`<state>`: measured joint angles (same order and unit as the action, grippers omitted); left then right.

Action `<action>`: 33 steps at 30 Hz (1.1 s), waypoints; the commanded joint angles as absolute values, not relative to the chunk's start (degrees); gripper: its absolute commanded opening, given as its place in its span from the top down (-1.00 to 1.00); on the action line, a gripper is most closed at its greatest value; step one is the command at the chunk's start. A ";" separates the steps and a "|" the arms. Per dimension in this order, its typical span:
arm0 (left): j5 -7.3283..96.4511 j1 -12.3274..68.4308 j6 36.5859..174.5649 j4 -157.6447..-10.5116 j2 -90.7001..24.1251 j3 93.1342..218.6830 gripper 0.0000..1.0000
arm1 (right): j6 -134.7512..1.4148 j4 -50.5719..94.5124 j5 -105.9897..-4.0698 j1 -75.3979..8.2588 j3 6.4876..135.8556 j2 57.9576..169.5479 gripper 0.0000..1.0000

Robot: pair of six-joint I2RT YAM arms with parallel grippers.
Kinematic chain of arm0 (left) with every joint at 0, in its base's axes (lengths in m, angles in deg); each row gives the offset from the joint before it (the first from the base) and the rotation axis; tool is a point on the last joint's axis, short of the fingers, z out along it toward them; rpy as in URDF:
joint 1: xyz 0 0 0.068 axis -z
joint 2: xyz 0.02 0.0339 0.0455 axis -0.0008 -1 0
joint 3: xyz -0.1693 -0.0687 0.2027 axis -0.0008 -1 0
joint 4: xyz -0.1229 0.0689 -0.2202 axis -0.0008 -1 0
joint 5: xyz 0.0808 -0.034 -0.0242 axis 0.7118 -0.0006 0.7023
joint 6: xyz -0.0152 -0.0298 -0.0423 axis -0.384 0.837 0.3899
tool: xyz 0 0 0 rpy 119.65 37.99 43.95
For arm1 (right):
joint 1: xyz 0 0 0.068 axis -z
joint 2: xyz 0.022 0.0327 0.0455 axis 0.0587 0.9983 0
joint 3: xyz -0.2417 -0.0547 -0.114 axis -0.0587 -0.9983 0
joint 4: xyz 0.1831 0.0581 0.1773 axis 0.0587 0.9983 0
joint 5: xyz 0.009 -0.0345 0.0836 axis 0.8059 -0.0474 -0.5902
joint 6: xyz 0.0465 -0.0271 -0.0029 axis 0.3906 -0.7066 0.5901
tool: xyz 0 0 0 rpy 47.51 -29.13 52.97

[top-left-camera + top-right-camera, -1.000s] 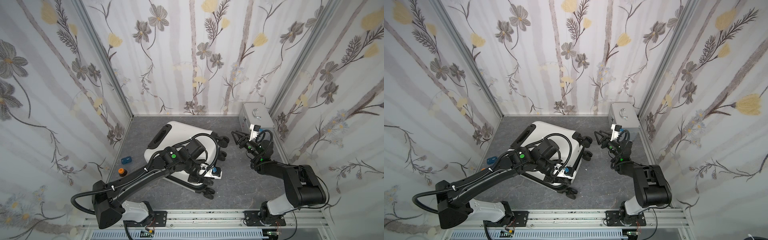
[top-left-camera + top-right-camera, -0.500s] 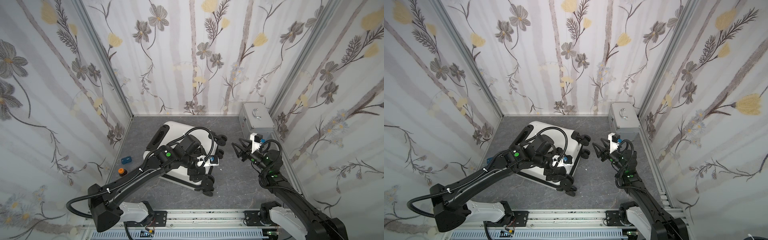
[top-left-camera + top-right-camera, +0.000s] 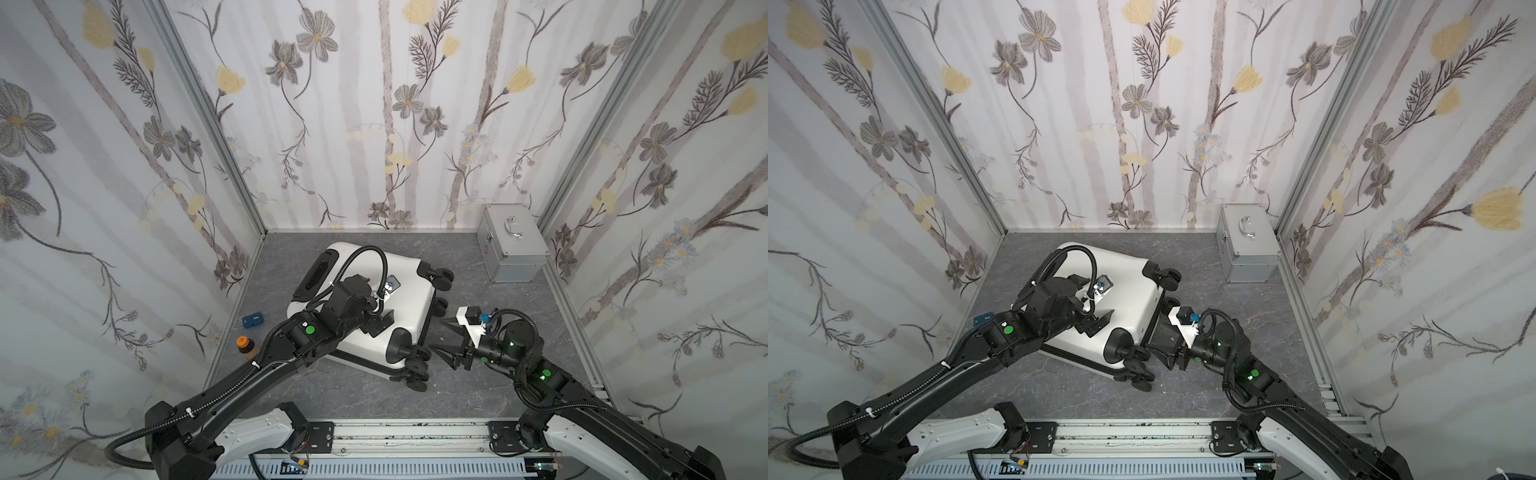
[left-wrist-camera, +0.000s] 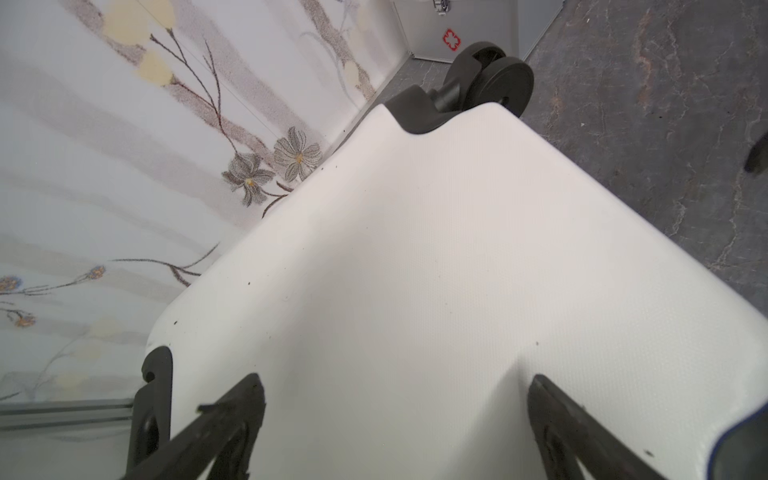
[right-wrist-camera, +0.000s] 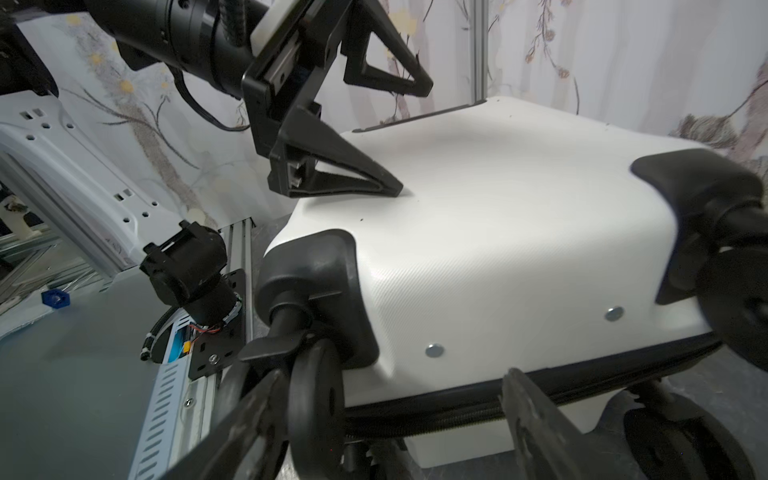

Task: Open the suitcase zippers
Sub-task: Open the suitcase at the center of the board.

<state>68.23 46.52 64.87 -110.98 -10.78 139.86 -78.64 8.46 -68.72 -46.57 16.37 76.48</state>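
Jaws spread wide beside white hard-shell suitcase (image 3: pixel 409 299), wheels black.

Suitcase (image 3: pixel 1133 297) on floor (image 3: pixel 1059 392), left gripper (image 3: pixel 1095 324) over it, right gripper (image 3: pixel 1160 343) by its wheels (image 3: pixel 1138 372)

Grey floor (image 3: pixel 478 386), suitcase (image 3: pixel 409 299), silver case (image 3: pixel 509 245), perhaps a bottle (image 3: pixel 245 347)

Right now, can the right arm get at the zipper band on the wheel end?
Probably yes. The right gripper is open by the suitcase, with the zipper band bare between its fingers; a wheel beside one finger could snag.
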 commanded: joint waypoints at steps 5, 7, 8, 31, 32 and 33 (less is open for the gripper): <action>70.92 46.42 69.46 -105.61 -8.13 137.34 -1.00 | -75.28 7.76 -63.88 -56.13 17.07 80.79 -0.66; 70.46 46.44 69.52 -105.76 -7.83 137.38 -1.00 | -75.31 7.74 -62.86 -57.62 18.22 83.15 -0.67; 69.94 46.38 69.55 -105.72 -7.62 137.17 -1.00 | -75.35 7.85 -62.57 -58.19 18.91 84.30 -0.67; 65.40 46.41 72.36 -104.42 -4.36 136.30 -1.00 | -97.33 16.45 -43.93 -63.46 23.08 81.49 -0.67; 65.32 46.45 72.43 -104.45 -4.21 136.40 -1.00 | -97.79 15.97 -43.49 -63.63 22.81 81.25 -0.67; 65.24 46.43 72.61 -104.64 -4.01 136.37 -1.00 | -98.42 15.34 -43.51 -63.88 22.21 81.02 -0.67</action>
